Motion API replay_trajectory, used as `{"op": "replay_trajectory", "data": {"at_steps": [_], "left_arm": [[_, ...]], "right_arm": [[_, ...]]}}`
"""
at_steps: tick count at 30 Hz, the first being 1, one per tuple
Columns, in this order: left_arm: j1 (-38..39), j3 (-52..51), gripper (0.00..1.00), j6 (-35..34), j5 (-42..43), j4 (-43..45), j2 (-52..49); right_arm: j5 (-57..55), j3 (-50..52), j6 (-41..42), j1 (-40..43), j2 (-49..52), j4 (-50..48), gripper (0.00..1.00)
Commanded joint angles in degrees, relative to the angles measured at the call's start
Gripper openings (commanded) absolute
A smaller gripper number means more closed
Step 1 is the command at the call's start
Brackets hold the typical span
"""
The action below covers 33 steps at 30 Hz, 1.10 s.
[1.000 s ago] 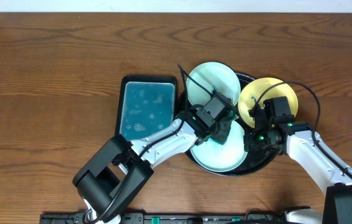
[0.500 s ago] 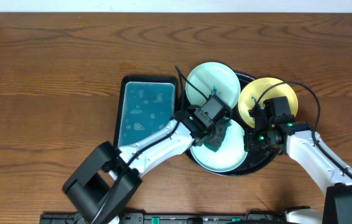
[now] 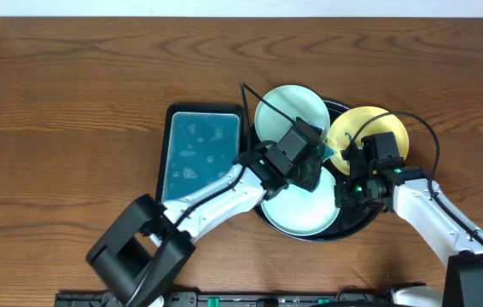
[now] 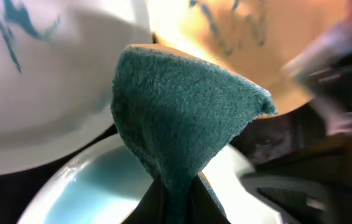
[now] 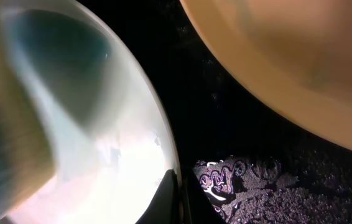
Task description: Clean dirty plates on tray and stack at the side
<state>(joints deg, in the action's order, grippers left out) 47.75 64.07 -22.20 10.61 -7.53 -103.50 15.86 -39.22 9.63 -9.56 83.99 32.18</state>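
Yellow plate (image 3: 354, 128) just beside left pincer (image 3: 317, 164) clamping teal sponge (image 4: 182, 118).

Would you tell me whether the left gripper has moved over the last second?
Yes. The left gripper, with its sponge, rose a little above the near plate, with hardly any sideways movement.

The worktop (image 3: 71, 102) is brown wood with a strong grain, and in the overhead view it reaches a pale strip at the far edge. Two things lie directly on it, both near the middle. One is a rectangular tray (image 3: 200, 162) with a dark rim and a wet-looking teal inside; the other is a round black tray (image 3: 354, 223) with a raised rim, just to its right, and I cannot tell whether they touch.
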Motion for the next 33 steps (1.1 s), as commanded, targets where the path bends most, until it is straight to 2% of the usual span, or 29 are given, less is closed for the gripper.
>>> {"op": "replay_trajectory", "data": {"at_steps": [1,12,18,25,33], "left_arm": [[0.1,-0.3,0.07,-0.6,0.3,-1.4,-3.0],[-1.0,-0.3,0.07,-0.6,0.3,-15.1,-2.7],[-3.6,-0.3,0.08,-0.5,0.3,-16.4,4.0],[-9.3,-0.3,0.07,-0.6,0.3,-19.2,13.0],[-20.6,-0.3,0.07,1.0,0.3,-25.9,14.8]], "right_arm": [[0.7,-0.8,-0.5,-0.3,0.1,0.2,0.01],[0.7,-0.8,-0.5,-0.3,0.1,0.2,0.01],[0.7,-0.8,-0.5,-0.3,0.1,0.2,0.01],[0.7,-0.8,-0.5,-0.3,0.1,0.2,0.01],[0.7,-0.7,-0.5,-0.3,0.2,0.3,0.01]]}}
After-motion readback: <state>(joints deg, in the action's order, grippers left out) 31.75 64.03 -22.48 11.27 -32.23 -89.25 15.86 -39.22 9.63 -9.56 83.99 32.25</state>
